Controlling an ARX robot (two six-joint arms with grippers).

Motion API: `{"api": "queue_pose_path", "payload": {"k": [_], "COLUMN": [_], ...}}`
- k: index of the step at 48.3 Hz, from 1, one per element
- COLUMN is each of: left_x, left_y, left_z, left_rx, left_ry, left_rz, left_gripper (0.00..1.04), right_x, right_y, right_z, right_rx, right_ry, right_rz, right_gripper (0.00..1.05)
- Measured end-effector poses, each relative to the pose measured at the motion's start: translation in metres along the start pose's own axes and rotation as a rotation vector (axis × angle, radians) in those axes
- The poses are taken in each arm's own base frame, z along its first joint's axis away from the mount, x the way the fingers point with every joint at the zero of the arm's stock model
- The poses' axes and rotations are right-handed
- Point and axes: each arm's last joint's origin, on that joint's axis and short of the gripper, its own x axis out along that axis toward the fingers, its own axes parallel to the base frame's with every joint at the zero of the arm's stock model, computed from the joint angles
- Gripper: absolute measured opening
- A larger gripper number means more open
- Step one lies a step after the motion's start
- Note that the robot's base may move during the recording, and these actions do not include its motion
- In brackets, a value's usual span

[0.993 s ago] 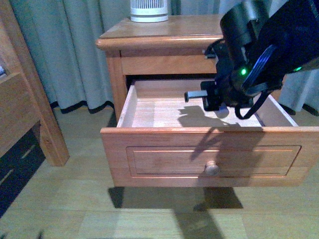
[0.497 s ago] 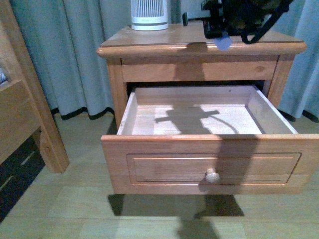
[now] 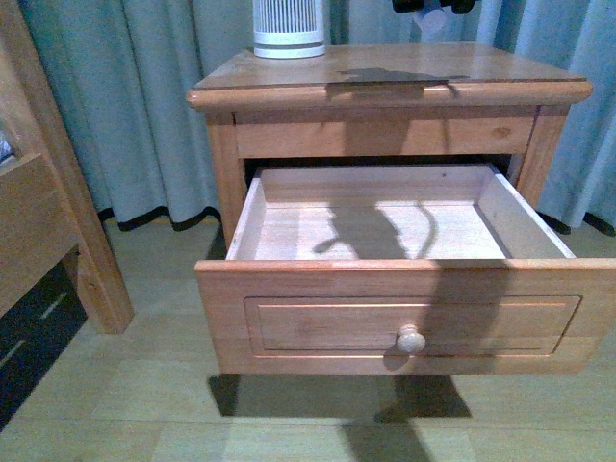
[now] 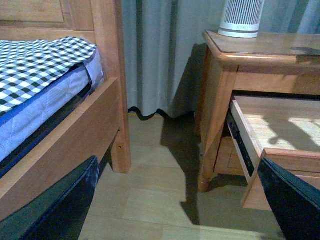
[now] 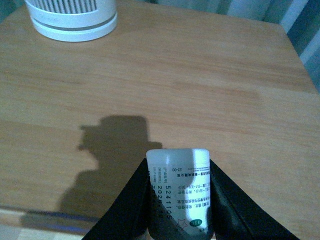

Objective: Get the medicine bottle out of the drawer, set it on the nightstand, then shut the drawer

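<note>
My right gripper [image 5: 178, 200] is shut on the medicine bottle [image 5: 179, 187], a small white bottle with printed text, and holds it above the nightstand top [image 5: 200, 90]. In the front view the gripper [image 3: 430, 8] and bottle [image 3: 434, 16] show only at the top edge, above the nightstand [image 3: 385, 82]. The drawer [image 3: 399, 308] stands pulled out, its pale inside bare, with the round knob [image 3: 411, 339] on its front. My left gripper [image 4: 175, 200] is open and empty, well above the floor in front of the bed and nightstand [image 4: 220, 85].
A tall white ribbed cylinder [image 3: 288, 27] stands at the back left of the nightstand top [image 5: 72, 17]. A wooden bed frame [image 3: 58, 192] with a checked cover [image 4: 35, 65] is at the left. Grey curtains [image 3: 135, 96] hang behind.
My right gripper has risen with the bottle out of the drawer to above the nightstand top, nearly leaving the front view. The drawer stays open.
</note>
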Motion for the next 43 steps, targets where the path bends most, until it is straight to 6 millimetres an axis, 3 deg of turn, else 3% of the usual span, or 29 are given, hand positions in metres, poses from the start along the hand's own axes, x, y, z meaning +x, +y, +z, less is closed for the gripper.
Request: {"api": "queue_pose_path", "payload": {"k": [15,32,39,43], "left_x": [0.000,0.000,0.000,0.000], "left_y": [0.000,0.000,0.000,0.000], "left_z": [0.000,0.000,0.000,0.000], "left_rx": [0.000,0.000,0.000,0.000], "left_ry": [0.000,0.000,0.000,0.000], "left_rz": [0.000,0.000,0.000,0.000], "left_gripper": [0.98,0.98,0.98,0.98], "right_x": [0.035,0.053,0.058,0.057], "right_y": [-0.006,-0.002,-0.002,-0.003], "right_z": [-0.002,-0.026,-0.040,-0.041], "right_rx": [-0.058,-0.083,-0.097,-0.093], "right_ry": [0.044,0.058,0.057,0.046], "right_rz": [-0.071,-0.082,-0.082,-0.077], "right_gripper": [0.29,0.29,0.59,0.71]}}
